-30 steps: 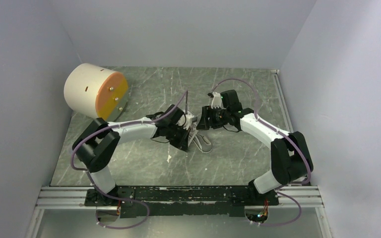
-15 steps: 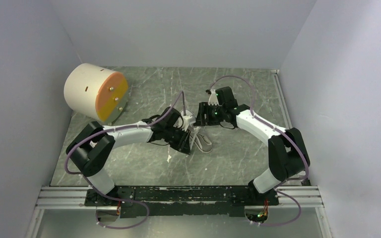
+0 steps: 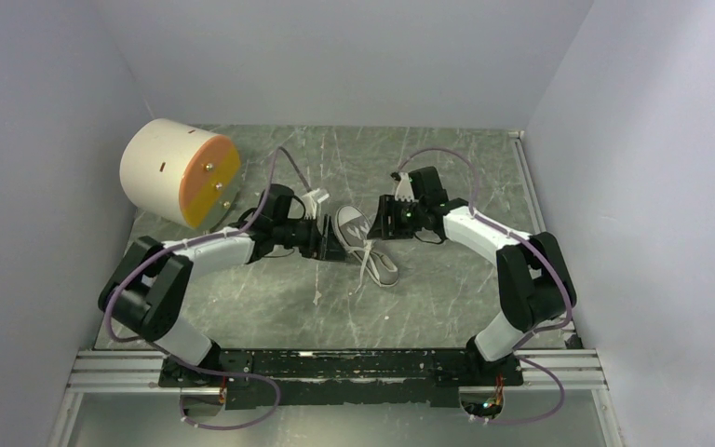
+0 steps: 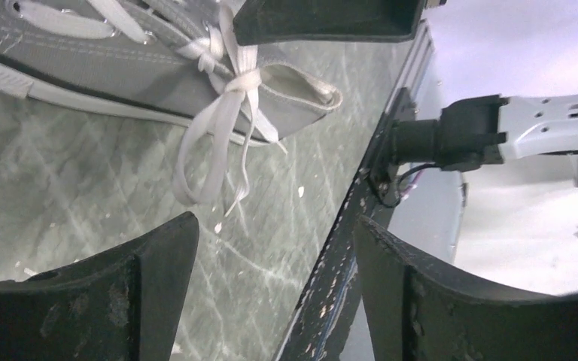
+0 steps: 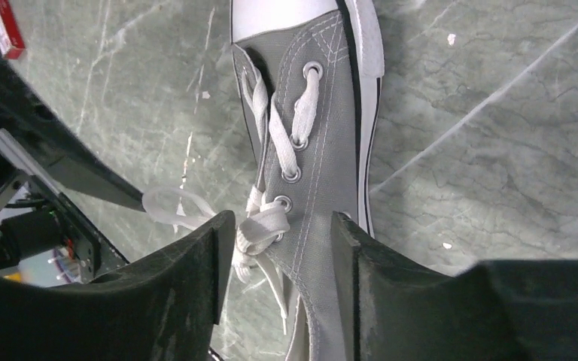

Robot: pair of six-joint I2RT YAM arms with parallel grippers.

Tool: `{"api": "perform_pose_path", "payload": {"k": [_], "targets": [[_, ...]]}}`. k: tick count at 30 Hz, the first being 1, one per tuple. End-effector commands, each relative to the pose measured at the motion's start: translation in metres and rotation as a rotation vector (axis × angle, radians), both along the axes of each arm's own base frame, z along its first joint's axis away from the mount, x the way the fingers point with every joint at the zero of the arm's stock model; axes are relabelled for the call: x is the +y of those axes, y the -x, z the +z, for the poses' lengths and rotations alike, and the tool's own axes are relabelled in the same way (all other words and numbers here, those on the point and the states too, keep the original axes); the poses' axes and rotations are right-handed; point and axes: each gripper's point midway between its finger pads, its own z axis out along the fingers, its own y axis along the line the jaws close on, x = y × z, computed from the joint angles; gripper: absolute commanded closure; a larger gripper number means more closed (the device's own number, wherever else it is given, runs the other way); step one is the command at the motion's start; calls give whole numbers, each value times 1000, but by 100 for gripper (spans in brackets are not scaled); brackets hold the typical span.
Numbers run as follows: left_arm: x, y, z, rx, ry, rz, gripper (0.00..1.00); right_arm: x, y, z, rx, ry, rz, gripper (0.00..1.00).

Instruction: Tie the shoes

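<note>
The grey shoe (image 3: 361,233) lies on the table between my two arms, its white toe cap (image 5: 286,11) pointing away from the right wrist camera. The white laces form a bow (image 4: 235,81) with loops hanging over the shoe's side onto the table. My left gripper (image 3: 329,246) (image 4: 275,248) is just left of the shoe, open, with only bare table between its fingers. My right gripper (image 3: 382,222) (image 5: 278,248) hovers over the shoe from the right, open. Its fingers stand either side of the lace knot (image 5: 263,222) and the grey upper.
A large cream cylinder with an orange face (image 3: 179,179) lies at the back left by the wall. Grey walls close in the table on three sides. A small red object (image 5: 4,26) sits on the table beyond the shoe. The black front rail (image 3: 335,365) carries both arm bases.
My left gripper has opened and lifted off the shoe, which now shows uncovered. The right gripper has narrowed slightly and stayed over the laces.
</note>
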Motion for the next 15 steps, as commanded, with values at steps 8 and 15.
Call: {"api": "perform_pose_path", "payload": {"k": [8,15], "targets": [[-24,-15,5,80,192,-18,27,10,10,-13,62,-84,41,51],[-16,-28,-15,95,81,40,18,10,4,-11,49,-82,33,56]]}}
